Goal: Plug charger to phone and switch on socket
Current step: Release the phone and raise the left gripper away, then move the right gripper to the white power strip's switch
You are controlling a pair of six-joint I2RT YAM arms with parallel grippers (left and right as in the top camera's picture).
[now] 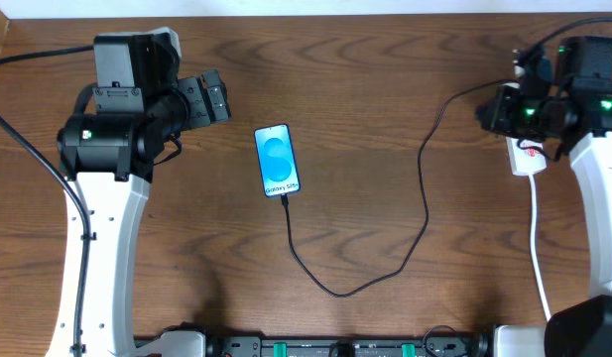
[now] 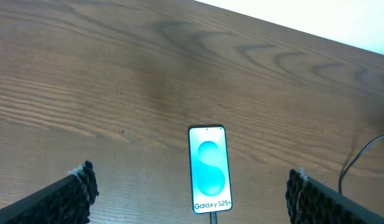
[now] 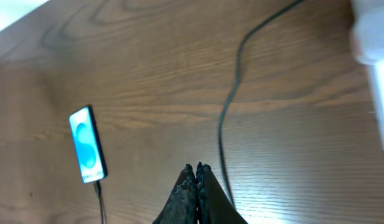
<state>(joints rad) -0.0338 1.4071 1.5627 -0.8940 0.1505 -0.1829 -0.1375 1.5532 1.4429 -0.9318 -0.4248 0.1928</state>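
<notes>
"Galaxy S25+" on phone screen

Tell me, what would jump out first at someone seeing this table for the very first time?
The smartphone, glowing blue in the middle of the dark wooden table, stands out most. A thin black charger cable runs from its lower edge and loops right toward the white power strip at the far right. The left claw gapes wide to the left of the phone, while the right claw is pinched shut.
</notes>
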